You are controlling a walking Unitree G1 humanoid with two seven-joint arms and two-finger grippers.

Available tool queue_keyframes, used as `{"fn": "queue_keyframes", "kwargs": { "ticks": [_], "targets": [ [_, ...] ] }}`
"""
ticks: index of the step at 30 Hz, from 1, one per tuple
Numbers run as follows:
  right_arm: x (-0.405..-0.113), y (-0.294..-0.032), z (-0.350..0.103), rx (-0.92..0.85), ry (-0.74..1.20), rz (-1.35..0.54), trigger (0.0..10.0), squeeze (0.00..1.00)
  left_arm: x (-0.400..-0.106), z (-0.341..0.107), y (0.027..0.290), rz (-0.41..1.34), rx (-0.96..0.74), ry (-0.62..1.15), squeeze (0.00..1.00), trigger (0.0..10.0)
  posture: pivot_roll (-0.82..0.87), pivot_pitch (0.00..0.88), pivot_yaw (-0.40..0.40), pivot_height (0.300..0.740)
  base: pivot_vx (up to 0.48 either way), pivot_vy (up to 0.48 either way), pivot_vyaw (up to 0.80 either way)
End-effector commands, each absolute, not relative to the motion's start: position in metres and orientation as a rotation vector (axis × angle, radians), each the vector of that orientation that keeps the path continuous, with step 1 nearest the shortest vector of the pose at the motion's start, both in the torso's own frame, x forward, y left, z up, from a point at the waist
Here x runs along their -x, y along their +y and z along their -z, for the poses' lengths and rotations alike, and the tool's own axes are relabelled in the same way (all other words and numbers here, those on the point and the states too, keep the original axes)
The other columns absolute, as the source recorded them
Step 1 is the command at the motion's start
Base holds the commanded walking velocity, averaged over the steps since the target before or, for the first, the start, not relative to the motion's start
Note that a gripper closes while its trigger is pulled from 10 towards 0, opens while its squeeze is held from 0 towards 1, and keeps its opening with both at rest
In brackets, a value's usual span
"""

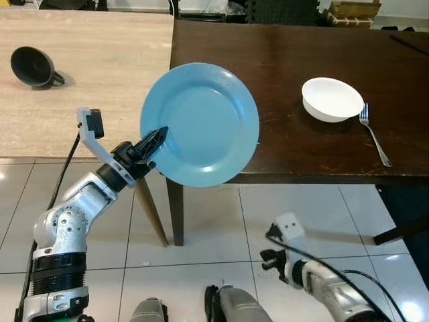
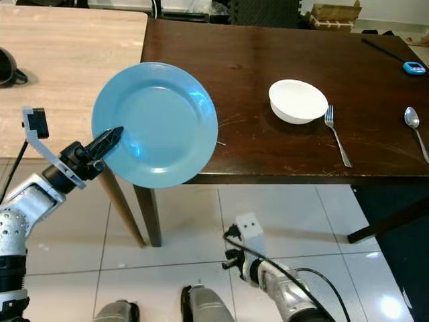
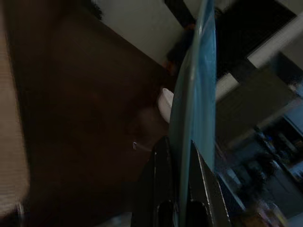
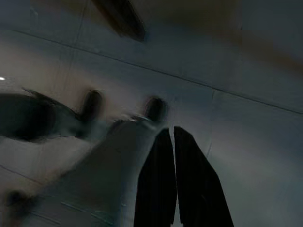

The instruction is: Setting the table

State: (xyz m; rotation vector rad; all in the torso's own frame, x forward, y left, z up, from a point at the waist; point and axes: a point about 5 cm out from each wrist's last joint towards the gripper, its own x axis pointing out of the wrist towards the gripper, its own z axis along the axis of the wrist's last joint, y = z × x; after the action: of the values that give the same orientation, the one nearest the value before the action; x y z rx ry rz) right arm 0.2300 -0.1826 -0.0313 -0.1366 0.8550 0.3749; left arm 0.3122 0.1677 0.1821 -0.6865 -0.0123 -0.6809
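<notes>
a: the left gripper (image 1: 159, 137) is clamped on the left rim of the blue plate (image 1: 201, 124), one black finger on each face.

b: and where is the plate?

a: held up in the air, tilted toward the camera, over the near left corner of the dark table (image 1: 281, 60) and the gap beside the light wooden table (image 1: 100, 60).

b: what lies on the dark table?

a: a white bowl (image 1: 331, 99), with a fork (image 1: 373, 133) just to its right and a spoon (image 2: 415, 131) further right.

b: the other arm?

a: the right gripper (image 4: 173, 142) hangs low over the tiled floor (image 1: 221, 228), fingers slightly apart. a black mug (image 1: 32, 67) lies on its side on the light table.
</notes>
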Motion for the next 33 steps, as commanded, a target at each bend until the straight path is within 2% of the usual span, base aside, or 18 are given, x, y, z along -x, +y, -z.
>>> {"fn": "queue_keyframes", "kwargs": {
  "ticks": [1,2,3,4,5,6,7,8,10,11,21,33],
  "targets": [
    [-0.218,-0.186,0.047,0.201,0.894,-0.324,10.0,0.00,-0.324,-0.184,0.180,0.513,0.664,-0.054,0.00,0.0,0.05,0.102,-0.018,0.740,0.000,0.000,0.00],
    [-0.218,-0.186,0.048,0.198,0.875,-0.301,10.0,0.00,-0.328,-0.186,0.182,0.462,0.636,-0.065,0.00,0.9,0.05,0.098,-0.033,0.740,0.000,0.000,0.00],
    [-0.218,-0.186,0.049,0.195,0.862,-0.286,10.0,0.00,-0.331,-0.188,0.183,0.432,0.615,-0.073,0.00,0.9,0.06,0.100,-0.035,0.740,0.000,0.000,0.00],
    [-0.217,-0.184,0.051,0.167,0.855,-0.273,10.0,0.00,-0.331,-0.190,0.183,0.421,0.599,-0.078,0.00,0.1,0.06,0.103,-0.040,0.740,0.000,0.000,0.00],
    [-0.217,-0.184,0.051,0.167,0.855,-0.273,10.0,0.00,-0.331,-0.190,0.183,0.421,0.599,-0.078,0.00,0.1,0.06,0.103,-0.040,0.740,0.000,0.000,0.00],
    [-0.214,-0.181,0.054,0.132,0.854,-0.261,10.0,0.00,-0.331,-0.194,0.182,0.415,0.585,-0.092,0.00,3.4,0.06,0.096,-0.044,0.740,0.000,0.000,0.00],
    [-0.212,-0.180,0.056,0.124,0.855,-0.257,10.0,0.00,-0.331,-0.196,0.181,0.414,0.581,-0.101,0.00,3.4,0.06,0.102,-0.047,0.740,0.000,0.000,0.00],
    [-0.210,-0.179,0.058,0.106,0.864,-0.246,10.0,0.00,-0.330,-0.197,0.181,0.413,0.567,-0.102,0.00,8.5,0.06,0.103,-0.051,0.740,0.000,0.000,0.00],
    [-0.207,-0.179,0.061,0.086,0.874,-0.232,10.0,0.00,-0.329,-0.198,0.180,0.411,0.551,-0.101,0.00,8.5,0.06,0.102,-0.054,0.740,0.000,0.000,0.00],
    [-0.206,-0.178,0.063,0.079,0.876,-0.226,10.0,0.00,-0.329,-0.198,0.179,0.407,0.541,-0.107,0.00,10.0,0.07,0.106,-0.059,0.740,0.000,0.000,0.00],
    [-0.207,-0.180,0.064,0.074,0.821,-0.164,10.0,0.00,-0.329,-0.210,0.174,0.393,0.515,-0.178,0.00,10.0,0.06,0.102,-0.061,0.740,0.000,0.000,0.00],
    [-0.208,-0.180,0.065,0.071,0.806,-0.161,10.0,0.00,-0.332,-0.210,0.168,0.392,0.452,-0.185,0.00,10.0,0.06,0.099,-0.056,0.740,0.000,0.000,0.00]
  ]
}}
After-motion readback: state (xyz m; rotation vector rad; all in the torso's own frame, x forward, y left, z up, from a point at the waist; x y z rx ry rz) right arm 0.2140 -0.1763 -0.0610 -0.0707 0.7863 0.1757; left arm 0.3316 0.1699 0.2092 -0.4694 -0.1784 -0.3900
